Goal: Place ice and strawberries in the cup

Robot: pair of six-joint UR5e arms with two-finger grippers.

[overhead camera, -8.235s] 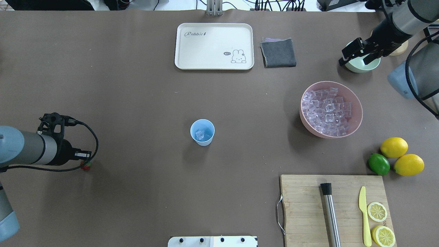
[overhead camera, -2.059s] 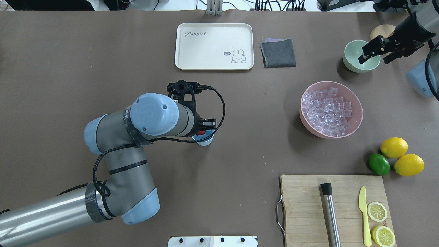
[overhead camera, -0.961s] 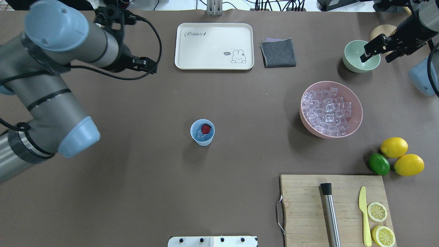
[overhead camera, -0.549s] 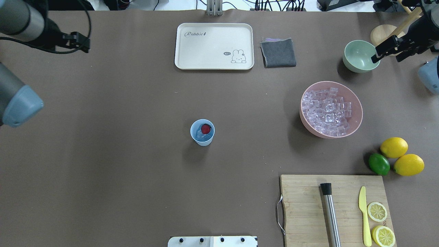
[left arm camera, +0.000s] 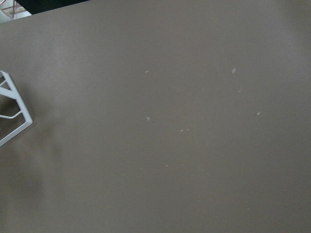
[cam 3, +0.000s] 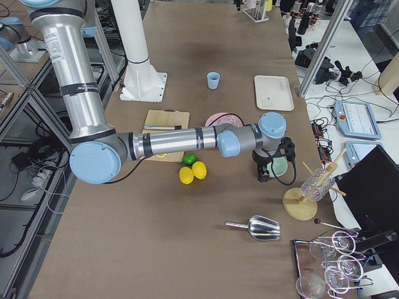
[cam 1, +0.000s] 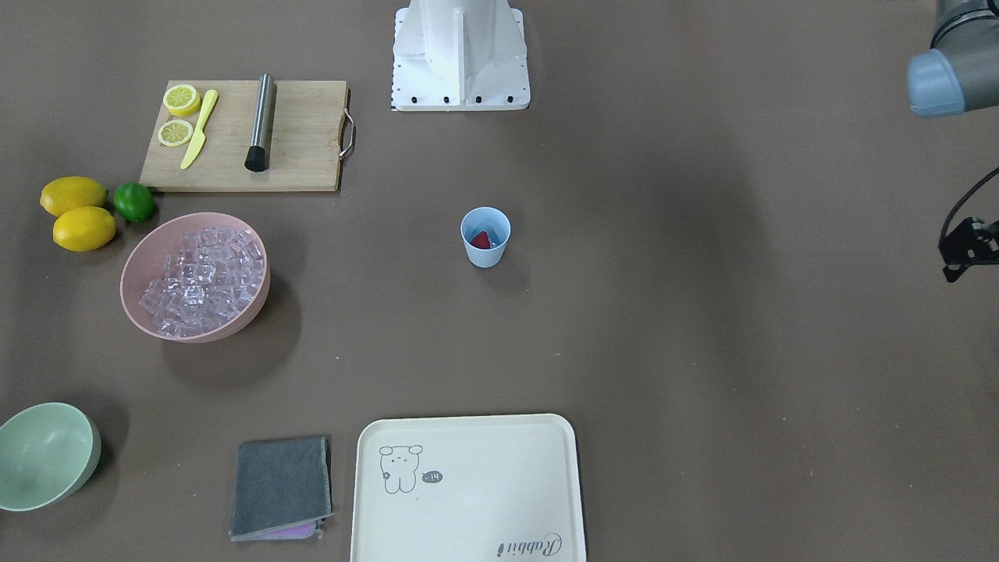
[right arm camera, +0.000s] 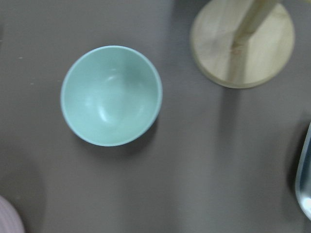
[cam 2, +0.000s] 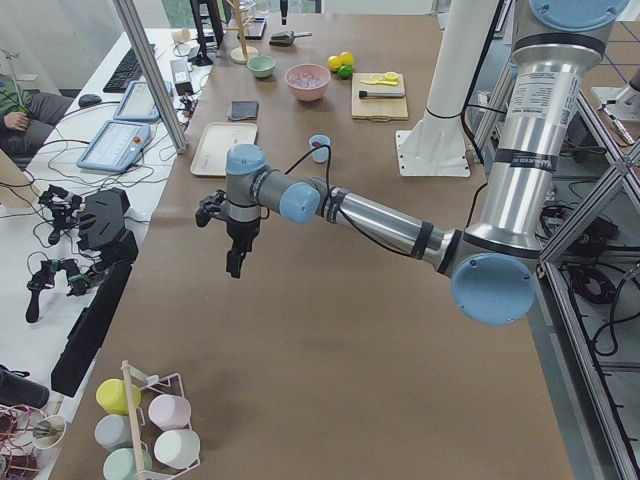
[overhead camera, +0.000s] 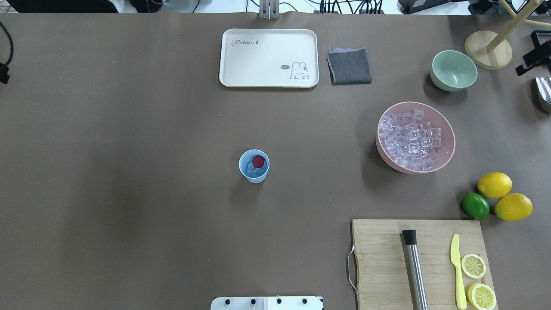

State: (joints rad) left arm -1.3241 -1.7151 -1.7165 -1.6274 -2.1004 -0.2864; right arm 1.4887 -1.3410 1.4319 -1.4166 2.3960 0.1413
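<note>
The light-blue cup (overhead camera: 254, 178) (cam 1: 488, 257) stands alone mid-table. Inside it lies a red strawberry (overhead camera: 258, 162) (cam 1: 481, 240) on top of clear ice (overhead camera: 249, 170). More ice (overhead camera: 411, 140) (cam 1: 199, 277) fills the pink bowl (overhead camera: 450, 150). My left gripper (cam 2: 234, 268) hangs fingers-down over bare table far off to the left of the cup; I cannot tell whether it is open or shut. Only the edge of my right gripper (overhead camera: 526, 52) (cam 3: 264, 175) shows at the far right, beside the pale green bowl (overhead camera: 453, 70) (right arm camera: 111, 95), its fingers apart and nothing between them.
A cream tray (overhead camera: 269, 58) and a grey cloth (overhead camera: 349, 66) lie at the far side. Two lemons (overhead camera: 494, 184), a lime (overhead camera: 475, 206) and a cutting board (overhead camera: 379, 258) with a steel muddler, yellow knife and lemon halves sit front right. A wooden stand (overhead camera: 487, 50) and a metal scoop (cam 3: 265, 228) are far right.
My left arm carried the strawberry over the cup, left it inside, then drew back far to the left over bare table. My right gripper slid right, off the green bowl.
</note>
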